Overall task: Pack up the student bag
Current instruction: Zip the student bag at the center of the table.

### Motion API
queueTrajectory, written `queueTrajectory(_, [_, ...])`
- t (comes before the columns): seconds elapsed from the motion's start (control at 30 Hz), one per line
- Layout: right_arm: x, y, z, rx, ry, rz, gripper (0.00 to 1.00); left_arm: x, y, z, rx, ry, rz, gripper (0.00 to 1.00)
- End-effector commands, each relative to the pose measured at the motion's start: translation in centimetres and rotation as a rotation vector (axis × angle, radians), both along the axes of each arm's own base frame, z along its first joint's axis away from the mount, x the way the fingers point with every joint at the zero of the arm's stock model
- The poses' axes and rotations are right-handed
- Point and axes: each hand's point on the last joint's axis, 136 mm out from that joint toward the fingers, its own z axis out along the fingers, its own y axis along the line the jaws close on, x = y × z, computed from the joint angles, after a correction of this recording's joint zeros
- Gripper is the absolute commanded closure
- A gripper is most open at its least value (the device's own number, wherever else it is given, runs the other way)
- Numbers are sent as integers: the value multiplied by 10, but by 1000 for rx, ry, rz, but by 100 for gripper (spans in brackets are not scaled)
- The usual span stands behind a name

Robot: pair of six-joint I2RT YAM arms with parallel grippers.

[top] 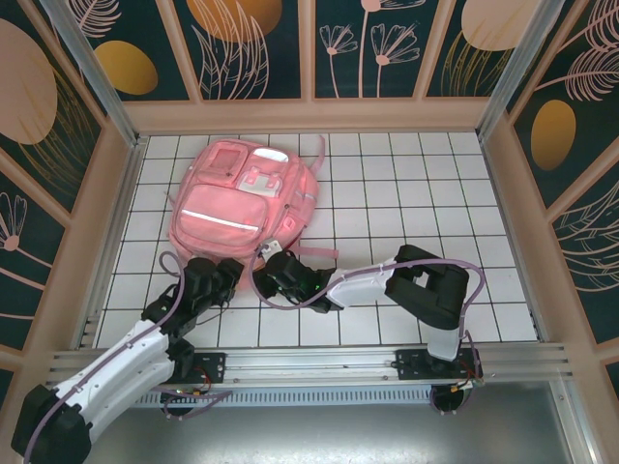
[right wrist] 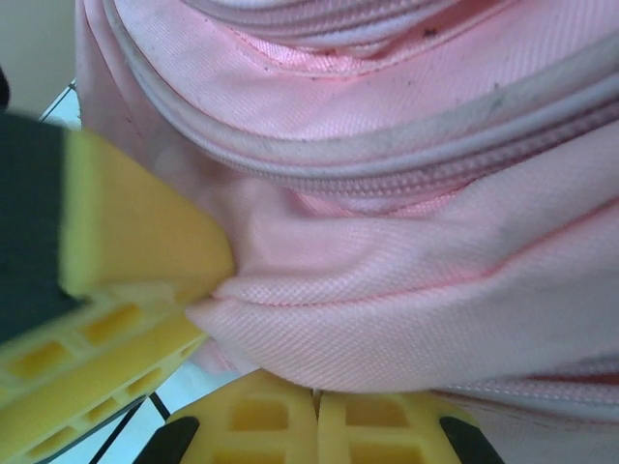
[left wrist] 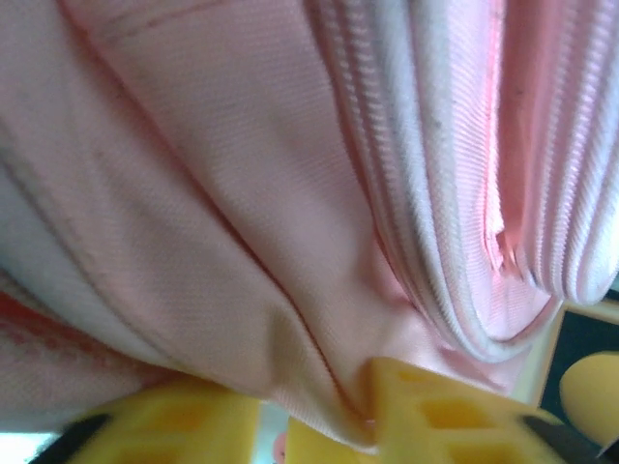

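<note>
In top external, clamping left gripper (top: 224,274) and right gripper (top: 273,268) on the near hem of the student bag (top: 242,198), lying left of centre: soft, floppy, probably best grabbed by zipper seams.

Working the rig remotely, I am looking through the top external camera, which is sitting high above and behind the table's (top: 416,184) near edge and facing down across its tiles toward the far wall. The left wrist camera is pressing close against the student bag (left wrist: 213,193), with the left fingers (left wrist: 435,416) framing the bottom. The right wrist camera is looking from just as near over the right fingers (right wrist: 256,420). All three views are sharing the bag's near edge.
</note>
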Motion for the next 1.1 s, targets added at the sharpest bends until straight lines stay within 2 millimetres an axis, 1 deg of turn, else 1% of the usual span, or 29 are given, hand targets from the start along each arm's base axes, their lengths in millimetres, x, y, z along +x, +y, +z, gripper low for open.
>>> queueTrajectory(0.0, [5, 5, 33, 82, -60, 1, 100, 1, 7, -13, 51, 29, 22, 100])
queueTrajectory(0.07, [8, 0, 30, 61, -71, -15, 100, 1, 12, -12, 90, 29, 24, 100])
queueTrajectory(0.17, [18, -16, 26, 9, -98, -51, 100, -1, 21, -6, 135, 14, 42, 100])
queueTrajectory(0.3, [36, -51, 17, -72, -123, -117, 100, -6, 32, 1, 161, -7, 65, 100])
queueTrajectory(0.43, [55, -88, 16, -121, -136, -183, 100, -13, 41, 3, 181, -16, 82, 100])
queueTrajectory(0.53, [70, -112, 15, -146, -144, -233, 100, -15, 44, 7, 181, -25, 87, 100])
queueTrajectory(0.6, [80, -122, 15, -164, -151, -255, 100, -17, 46, 11, 182, -34, 87, 100])
queueTrajectory(0.87, [129, -146, 9, -239, -178, -343, 100, -18, 54, 38, 230, -87, 87, 100])
queueTrajectory(1.0, [154, -159, 2, -253, -159, -393, 100, -21, 58, 45, 236, -106, 88, 100])
queueTrajectory(1.07, [166, -161, -4, -274, -150, -403, 100, -22, 58, 47, 235, -117, 82, 100])
